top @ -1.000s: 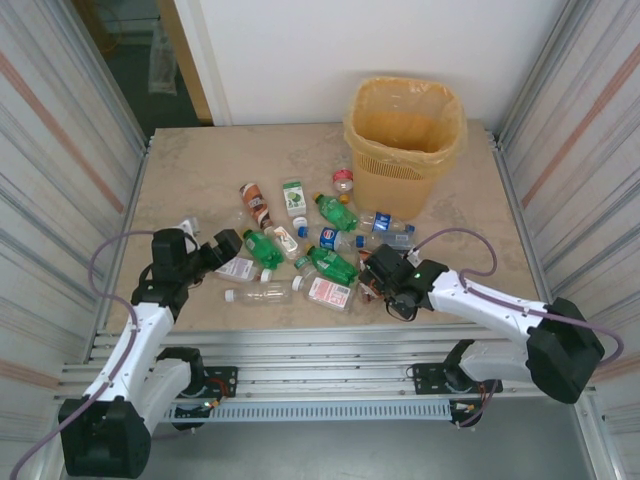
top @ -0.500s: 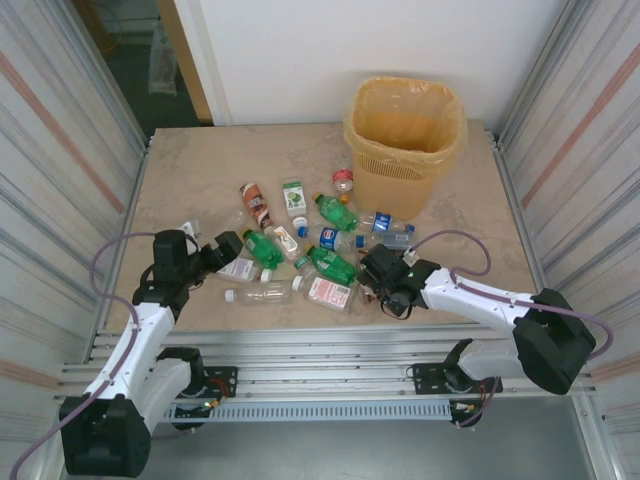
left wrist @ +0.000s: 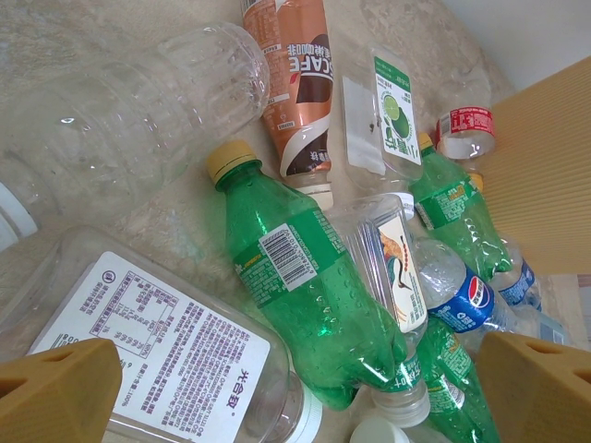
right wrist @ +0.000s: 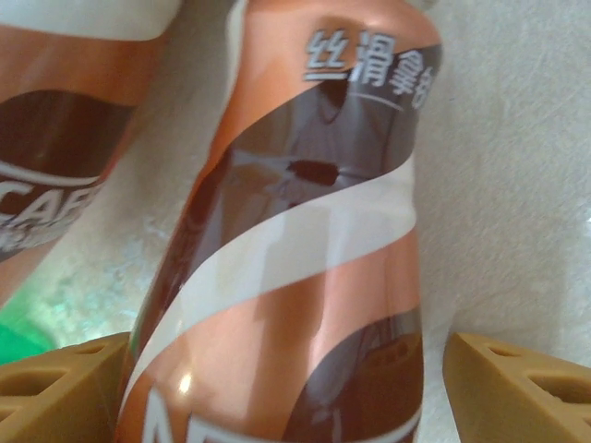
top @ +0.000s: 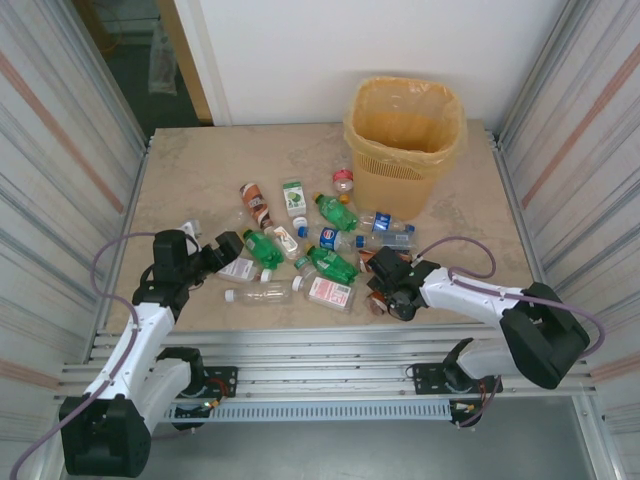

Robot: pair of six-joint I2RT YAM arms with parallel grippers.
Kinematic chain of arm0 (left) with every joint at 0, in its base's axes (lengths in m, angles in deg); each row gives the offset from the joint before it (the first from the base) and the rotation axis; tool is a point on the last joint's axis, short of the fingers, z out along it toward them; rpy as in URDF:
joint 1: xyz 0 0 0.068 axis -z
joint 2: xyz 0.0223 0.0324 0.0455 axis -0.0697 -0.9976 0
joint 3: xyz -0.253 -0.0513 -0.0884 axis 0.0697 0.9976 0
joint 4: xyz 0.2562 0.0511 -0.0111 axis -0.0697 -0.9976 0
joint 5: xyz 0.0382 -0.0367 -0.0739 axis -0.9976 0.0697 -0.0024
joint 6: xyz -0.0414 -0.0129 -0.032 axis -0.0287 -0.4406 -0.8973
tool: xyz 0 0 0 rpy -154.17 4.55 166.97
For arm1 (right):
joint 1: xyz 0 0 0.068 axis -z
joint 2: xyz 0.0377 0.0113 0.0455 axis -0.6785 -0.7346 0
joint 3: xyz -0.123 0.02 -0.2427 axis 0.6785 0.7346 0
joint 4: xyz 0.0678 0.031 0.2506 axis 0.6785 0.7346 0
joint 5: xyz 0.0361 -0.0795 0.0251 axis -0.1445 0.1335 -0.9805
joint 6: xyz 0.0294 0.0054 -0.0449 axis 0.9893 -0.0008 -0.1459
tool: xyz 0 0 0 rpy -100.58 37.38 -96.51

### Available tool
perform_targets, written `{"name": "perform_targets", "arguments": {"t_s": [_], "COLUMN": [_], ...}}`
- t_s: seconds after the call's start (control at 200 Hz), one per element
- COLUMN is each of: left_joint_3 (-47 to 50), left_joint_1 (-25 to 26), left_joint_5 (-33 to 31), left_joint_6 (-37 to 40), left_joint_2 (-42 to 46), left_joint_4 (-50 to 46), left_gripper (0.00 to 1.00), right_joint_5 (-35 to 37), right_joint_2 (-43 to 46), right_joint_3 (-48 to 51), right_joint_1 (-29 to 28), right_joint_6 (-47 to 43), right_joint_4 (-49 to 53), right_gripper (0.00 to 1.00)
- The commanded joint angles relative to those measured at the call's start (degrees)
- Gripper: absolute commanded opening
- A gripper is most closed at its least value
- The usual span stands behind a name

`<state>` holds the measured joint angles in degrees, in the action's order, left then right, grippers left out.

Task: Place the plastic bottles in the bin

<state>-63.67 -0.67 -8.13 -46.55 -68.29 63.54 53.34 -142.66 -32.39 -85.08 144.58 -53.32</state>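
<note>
One brown bottle lies between parted jaws of right gripper, unclamped, long axis bottom-to-top, leaning right. Left gripper wide apart over green bottle, cap toward upper left. Bin upright, upper right.

White arms, black joints, purple cables.

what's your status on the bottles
Left gripper open, empty. Right gripper open around brown-labelled bottle, not clamped. Second brown bottle close alongside. Bin upright, far side.
</note>
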Motion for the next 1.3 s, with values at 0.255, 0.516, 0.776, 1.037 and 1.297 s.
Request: {"name": "perform_targets", "arguments": {"t_s": [0.255, 0.516, 0.776, 1.037, 1.297], "left_joint_3": [-0.04, -0.46, -0.64, -0.99, -1.01], "left_joint_1": [-0.38, -0.43, -0.43, -0.43, -0.43], "left_joint_5": [0.72, -0.17, -0.35, -0.55, -0.62], "left_joint_6": [-0.67, -0.23, -0.03, -0.01, 0.04], "left_joint_2": [0.17, 0.39, 0.31, -0.22, -0.66], "left_joint_4": [0.72, 0.34, 0.45, 0.74, 1.24], "left_gripper": [0.99, 0.99, 0.99, 0.99, 0.99], "right_joint_5": [-1.12, 1.44, 9.96, 16.62, 17.63], "right_joint_2": [-3.09, 2.78, 15.71, 25.68, 23.18], "right_joint_3": [0.99, -0.09, -6.48, -18.38, -33.69], "right_joint_1": [1.06, 3.81, 7.77, 12.23, 15.04], "right_joint_6": [-1.76, -4.03, -9.32, -21.90, -37.49], "right_joint_4": [-1.40, 3.21, 17.58, 26.18, 24.25], "right_gripper": [0.64, 0.43, 0.42, 0.39, 0.39]}}
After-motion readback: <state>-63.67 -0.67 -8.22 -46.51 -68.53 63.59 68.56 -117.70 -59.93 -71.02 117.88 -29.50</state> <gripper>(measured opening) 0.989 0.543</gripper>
